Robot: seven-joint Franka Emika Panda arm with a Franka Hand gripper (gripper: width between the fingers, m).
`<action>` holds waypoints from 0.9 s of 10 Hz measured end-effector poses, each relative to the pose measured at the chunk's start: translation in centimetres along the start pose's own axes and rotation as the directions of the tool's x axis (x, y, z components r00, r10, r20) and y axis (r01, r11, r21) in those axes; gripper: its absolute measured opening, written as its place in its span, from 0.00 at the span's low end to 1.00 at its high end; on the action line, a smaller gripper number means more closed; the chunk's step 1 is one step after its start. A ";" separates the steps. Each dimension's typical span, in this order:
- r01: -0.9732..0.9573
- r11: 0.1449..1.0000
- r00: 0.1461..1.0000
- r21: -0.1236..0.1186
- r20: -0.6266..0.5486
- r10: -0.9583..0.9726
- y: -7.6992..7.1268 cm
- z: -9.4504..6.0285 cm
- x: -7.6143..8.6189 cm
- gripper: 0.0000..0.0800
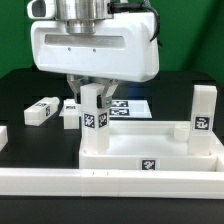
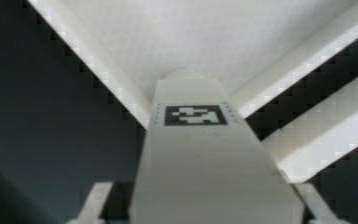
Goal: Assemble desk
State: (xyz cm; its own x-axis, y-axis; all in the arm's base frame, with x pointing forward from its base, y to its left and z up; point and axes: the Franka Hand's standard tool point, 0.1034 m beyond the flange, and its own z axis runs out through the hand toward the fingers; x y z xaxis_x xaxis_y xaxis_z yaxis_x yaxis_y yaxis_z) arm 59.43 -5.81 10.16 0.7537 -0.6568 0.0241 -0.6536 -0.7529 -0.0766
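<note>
A slight misalignment (hard to judge here) could jam the white plastic block leg point(image 1: 94, 122), clamped in the gripper point(image 1: 93, 98), against the white rimmed desk top point(image 1: 120, 162).

Arm reaching down, wrist vertical.
Gripper point(image 1: 92, 100) points straight down, jaws clamped on a desk leg point(image 1: 95, 128).

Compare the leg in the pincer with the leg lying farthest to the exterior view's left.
The held leg stands upright; the left leg lies on its side. The pincer grips the held leg at the desk top's corner; the left leg rests free on the table, apart from the desk top. Both are white blocks bearing black-and-white tags.
</note>
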 end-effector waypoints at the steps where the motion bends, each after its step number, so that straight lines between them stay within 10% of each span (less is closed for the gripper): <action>1: -0.083 0.997 0.997 0.000 -0.001 0.083 0.0 0.0 0.0 0.36; 5: -0.073 0.997 0.997 0.002 0.000 0.073 -0.1 0.0 -0.1 0.77; 9: 0.207 0.978 0.978 -0.002 -0.002 -0.207 -0.8 -0.1 -0.5 0.81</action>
State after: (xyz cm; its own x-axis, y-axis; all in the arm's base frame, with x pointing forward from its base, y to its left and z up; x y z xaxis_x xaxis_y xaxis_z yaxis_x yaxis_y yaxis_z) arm 59.57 -4.91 10.29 0.8726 -0.4867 0.0417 -0.4835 -0.8727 -0.0682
